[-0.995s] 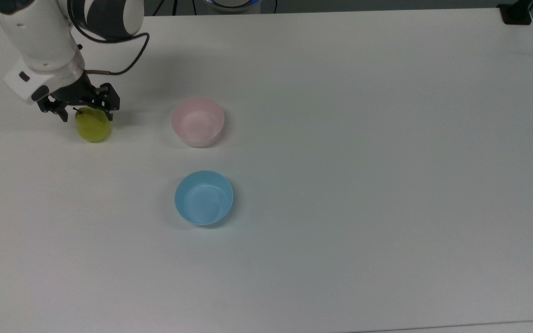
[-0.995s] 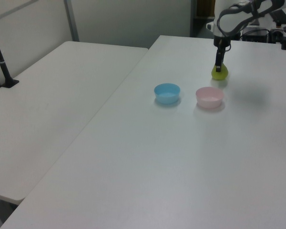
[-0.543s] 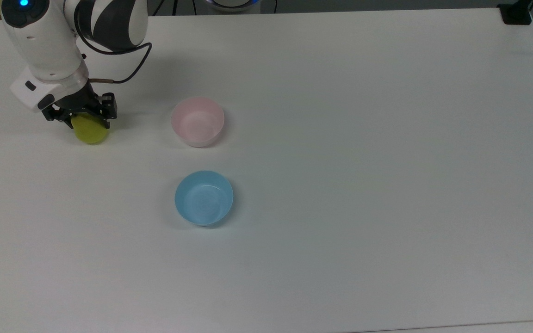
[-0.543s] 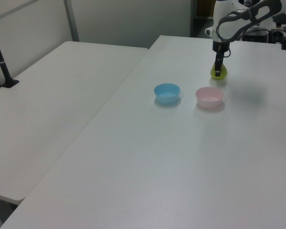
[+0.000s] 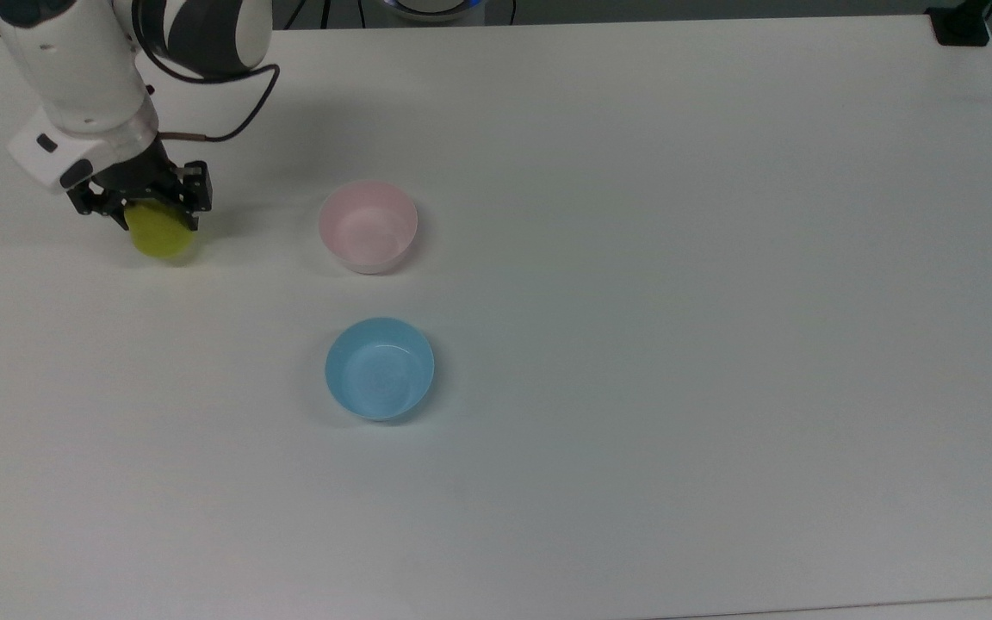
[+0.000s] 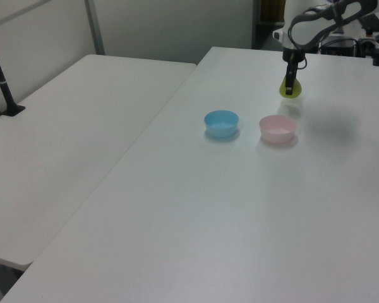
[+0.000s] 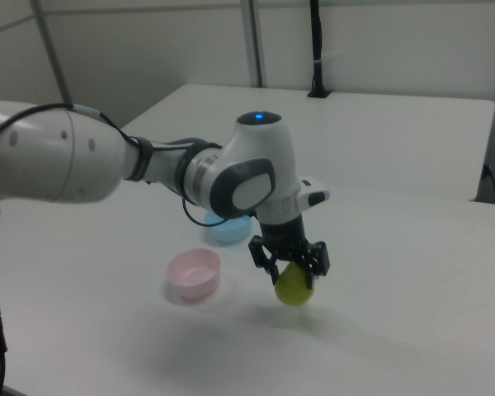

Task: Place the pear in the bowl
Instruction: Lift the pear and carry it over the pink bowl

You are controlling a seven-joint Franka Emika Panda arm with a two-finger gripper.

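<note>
Above the table (image 5: 634, 215), pincer (image 5: 151, 215) clenched around the pear (image 5: 158, 237), clear of the bowl (image 5: 368, 226)

A lab: bare white tables (image 6: 82, 126), a robot arm (image 7: 107, 165), plain partition walls (image 7: 379, 41).

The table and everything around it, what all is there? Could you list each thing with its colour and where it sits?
pear: one, yellow-green, near the top view's left edge, held in the pincer, lifted off the table
pink bowl: one, pale pink, empty, to the top view's right of the pear
blue bowl: one, light blue, empty, below the pink bowl in the top view
table: one, white, under it all
second table: one, white, on the left view's left
pincer: one, black, shut on the pear
arm: one, white
</note>
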